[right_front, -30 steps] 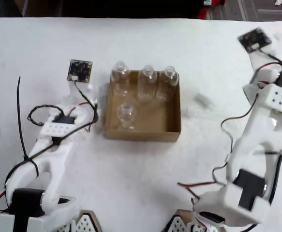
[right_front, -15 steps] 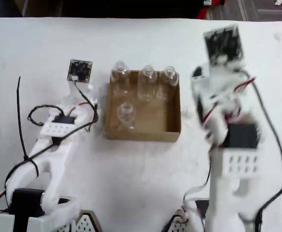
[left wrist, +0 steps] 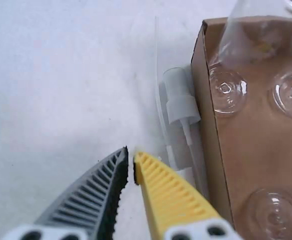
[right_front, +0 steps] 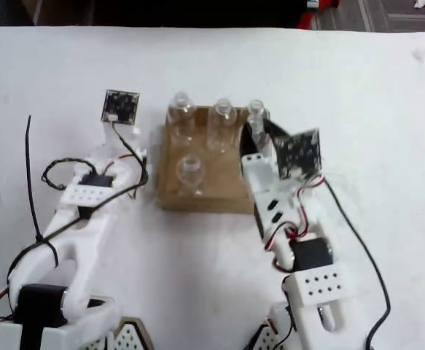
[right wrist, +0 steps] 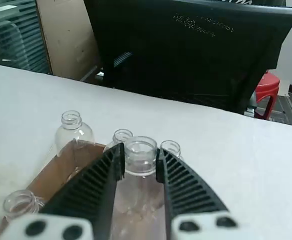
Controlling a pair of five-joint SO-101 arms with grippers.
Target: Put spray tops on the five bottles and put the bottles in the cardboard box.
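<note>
now the right gripper [right wrist: 138,152] is closed around the neck of one bottle [right wrist: 140,145], which stands just in front of the bottle at the far right corner of the box [right_front: 212,200]. the other bottles [right wrist: 71,125] stand near it, four of them, all with open necks; no bottle has a top yet.

the left gripper [left wrist: 131,159] is empty, its two fingers almost touching with only a thin slit between them. it hangs over the tabletop [left wrist: 60,75] just outside the left wall of the box. two tops lie flat on the tabletop side by side, one touching or nearly touching this wall. it is just ahead of the left fingertips and a little toward the box side. its long axis runs along the wall, with the thin stem end toward the gripper and the wide cap end away from it.

i think the left arm is much nearer to this top, so it must take it. the fingers need to open first and close across the cap, not along it. the wall leaves little room for the finger on the box side.
</note>
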